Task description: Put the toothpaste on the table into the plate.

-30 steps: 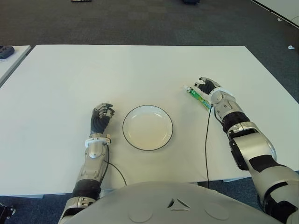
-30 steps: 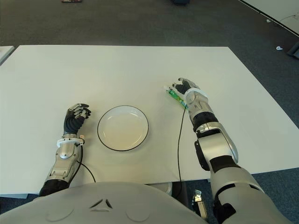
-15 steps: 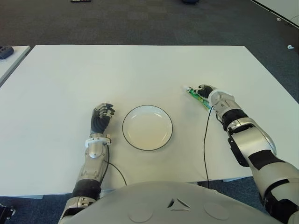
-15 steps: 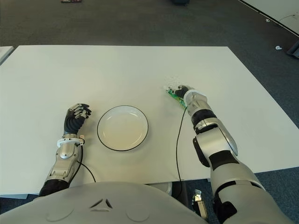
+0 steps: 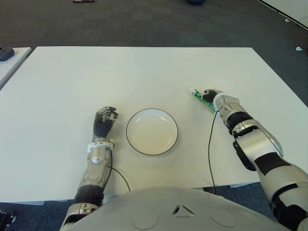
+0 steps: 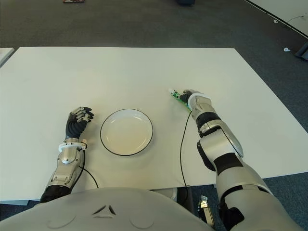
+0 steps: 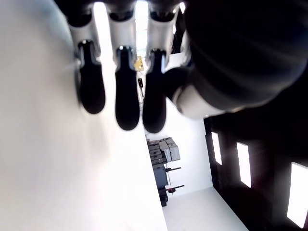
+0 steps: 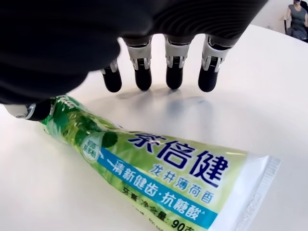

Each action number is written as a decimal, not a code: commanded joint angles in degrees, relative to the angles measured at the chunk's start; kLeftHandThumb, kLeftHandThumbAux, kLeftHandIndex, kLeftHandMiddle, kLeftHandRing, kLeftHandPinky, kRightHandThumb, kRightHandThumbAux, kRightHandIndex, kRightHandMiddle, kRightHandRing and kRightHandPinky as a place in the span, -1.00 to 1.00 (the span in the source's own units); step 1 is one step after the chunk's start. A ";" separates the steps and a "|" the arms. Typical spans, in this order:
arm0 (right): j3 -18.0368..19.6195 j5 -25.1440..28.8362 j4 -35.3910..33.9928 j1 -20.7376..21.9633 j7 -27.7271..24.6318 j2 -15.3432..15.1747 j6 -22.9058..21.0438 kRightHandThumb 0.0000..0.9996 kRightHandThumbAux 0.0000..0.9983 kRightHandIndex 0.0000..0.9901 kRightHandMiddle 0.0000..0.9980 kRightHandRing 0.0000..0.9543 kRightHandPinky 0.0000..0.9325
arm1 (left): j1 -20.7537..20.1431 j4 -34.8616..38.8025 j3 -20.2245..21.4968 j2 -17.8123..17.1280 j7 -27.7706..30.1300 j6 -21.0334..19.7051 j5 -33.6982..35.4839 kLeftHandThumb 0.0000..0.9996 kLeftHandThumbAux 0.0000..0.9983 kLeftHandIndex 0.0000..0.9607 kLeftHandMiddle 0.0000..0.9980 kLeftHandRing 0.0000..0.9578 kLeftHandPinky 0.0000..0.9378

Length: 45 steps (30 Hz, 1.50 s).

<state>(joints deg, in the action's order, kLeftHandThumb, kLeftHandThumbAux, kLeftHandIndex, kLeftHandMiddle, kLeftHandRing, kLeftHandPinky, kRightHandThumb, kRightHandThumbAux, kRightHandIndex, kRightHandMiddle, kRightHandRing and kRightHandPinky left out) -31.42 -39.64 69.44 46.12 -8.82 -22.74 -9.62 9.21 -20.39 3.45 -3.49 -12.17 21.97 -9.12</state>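
Note:
A green and white toothpaste tube [image 8: 163, 168] lies flat on the white table [image 5: 144, 72], to the right of the plate. My right hand [image 5: 211, 94] arches over the tube [image 5: 197, 96]. Its four fingers [image 8: 174, 77] hang spread beyond the tube, their tips at the table, and the thumb sits by the tube's narrow end. The fingers are not closed around the tube. The white plate [image 5: 128, 132] with a dark rim stands near the table's front middle, with nothing in it. My left hand [image 5: 104, 120] shows just left of the plate, fingers [image 7: 127, 103] curled and holding nothing.
A black cable [image 5: 210, 144] runs from my right wrist to the table's front edge. The corner of a second table [image 5: 12, 60] with a dark object [image 5: 5, 52] shows at far left. Dark carpet surrounds the table.
My right hand has tipped forward and come down over the toothpaste, its fingers now arched across the tube. The tube, the plate and my left hand have not moved.

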 commanded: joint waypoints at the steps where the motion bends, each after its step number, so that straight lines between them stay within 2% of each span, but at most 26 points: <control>1: -1.48 -0.89 0.86 -1.72 -1.88 1.21 -1.12 0.00 -0.74 -1.00 -1.00 -1.00 -1.00 | -0.02 -0.24 -0.13 -0.21 0.28 -1.20 -0.09 0.41 0.43 -0.11 0.04 0.11 0.06; 18: -3.48 -1.86 -5.47 -8.14 -0.32 1.99 -3.95 0.03 -0.72 -1.00 -1.00 -1.00 -1.00 | -0.30 -0.51 -0.21 -0.44 0.26 -0.40 -0.02 0.41 0.43 -0.11 0.06 0.13 0.08; 24: -3.34 -2.08 -6.32 -10.12 2.32 3.52 -5.92 0.06 -0.69 -1.00 -1.00 -1.00 -1.00 | -0.03 -0.26 -0.29 -0.56 0.19 -0.61 -0.35 0.41 0.43 -0.11 0.06 0.12 0.07; 26: -3.27 -2.29 -6.21 -10.53 4.15 4.36 -6.99 0.08 -0.62 -1.00 -1.00 -1.00 -1.00 | 0.11 -0.16 -0.32 -0.59 0.15 -0.50 -0.44 0.41 0.43 -0.11 0.06 0.12 0.07; 34: -0.57 -1.38 -3.26 -11.66 18.51 9.57 -12.18 0.16 -0.48 -1.00 -1.00 -1.00 -1.00 | 0.70 0.44 -0.26 -0.51 0.11 -0.27 -0.34 0.41 0.43 -0.11 0.07 0.13 0.10; 40: 1.70 0.06 -1.19 -12.39 25.58 11.49 -10.84 0.09 -0.23 -0.99 -1.00 -1.00 -0.97 | 0.86 0.44 -0.13 -0.44 0.29 -0.10 0.12 0.41 0.43 -0.11 0.07 0.13 0.08; 41: 1.99 0.25 -0.93 -12.61 26.70 11.75 -10.32 0.07 -0.13 -0.95 -0.97 -0.99 -0.90 | 0.85 0.40 -0.09 -0.42 0.33 -0.10 0.21 0.41 0.43 -0.11 0.07 0.12 0.08; 45: 2.75 0.64 -0.10 -13.11 30.31 12.62 -9.39 0.05 0.03 -0.86 -0.91 -0.94 -0.77 | 0.97 0.50 0.02 -0.42 0.47 -0.22 0.51 0.41 0.43 -0.11 0.07 0.12 0.08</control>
<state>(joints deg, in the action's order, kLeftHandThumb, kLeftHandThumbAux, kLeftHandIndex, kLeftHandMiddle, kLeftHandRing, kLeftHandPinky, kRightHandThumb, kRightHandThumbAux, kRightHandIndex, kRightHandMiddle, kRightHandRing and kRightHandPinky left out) -28.96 -40.54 66.59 37.13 21.36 -12.54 -19.97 9.97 -20.04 3.44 -3.85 -12.16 22.05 -8.91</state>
